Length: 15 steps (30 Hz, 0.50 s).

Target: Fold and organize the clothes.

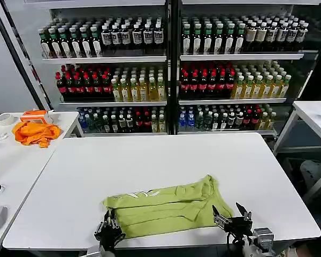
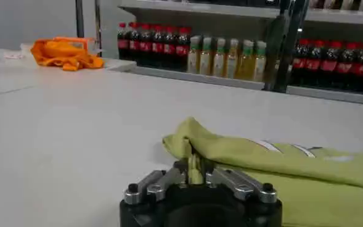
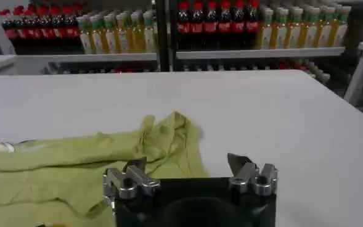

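Nearest me, my left gripper (image 2: 195, 176) pinches the near-left hem of the soft lime-green T-shirt (image 1: 166, 206), which lies on the white table (image 1: 150, 160); my right gripper (image 3: 190, 176) stands spread at its near-right corner. I fear a lopsided lift bunching the thin fabric.

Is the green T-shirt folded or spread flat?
Folded, loosely. The T-shirt lies doubled in layers, wrinkled, near the table front edge.
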### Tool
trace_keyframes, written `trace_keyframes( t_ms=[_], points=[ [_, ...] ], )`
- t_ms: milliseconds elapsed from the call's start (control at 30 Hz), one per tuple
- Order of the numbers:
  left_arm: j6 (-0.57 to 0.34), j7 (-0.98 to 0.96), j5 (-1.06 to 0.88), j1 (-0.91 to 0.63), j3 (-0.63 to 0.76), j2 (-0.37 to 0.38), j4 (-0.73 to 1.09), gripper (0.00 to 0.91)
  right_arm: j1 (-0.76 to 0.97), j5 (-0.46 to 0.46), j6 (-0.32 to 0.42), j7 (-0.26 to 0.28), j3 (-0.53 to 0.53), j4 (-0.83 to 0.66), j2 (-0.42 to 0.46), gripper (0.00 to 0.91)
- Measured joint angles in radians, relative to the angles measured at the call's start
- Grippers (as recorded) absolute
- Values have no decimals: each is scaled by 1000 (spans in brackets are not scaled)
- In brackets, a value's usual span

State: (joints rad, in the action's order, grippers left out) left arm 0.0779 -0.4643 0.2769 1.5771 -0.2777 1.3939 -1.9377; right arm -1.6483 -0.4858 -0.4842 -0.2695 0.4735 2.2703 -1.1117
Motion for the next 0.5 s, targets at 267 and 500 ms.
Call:
trace_keyframes(
  t_ms=[267,500],
  points=[
    [-20,9,31,0,-14,3,-3,20,-3,-1,1,0,8,3,0,907],
    [-17,20,80,1,-65,-23,-32,20,5,-5,1,0,11,0,2,907]
  ],
)
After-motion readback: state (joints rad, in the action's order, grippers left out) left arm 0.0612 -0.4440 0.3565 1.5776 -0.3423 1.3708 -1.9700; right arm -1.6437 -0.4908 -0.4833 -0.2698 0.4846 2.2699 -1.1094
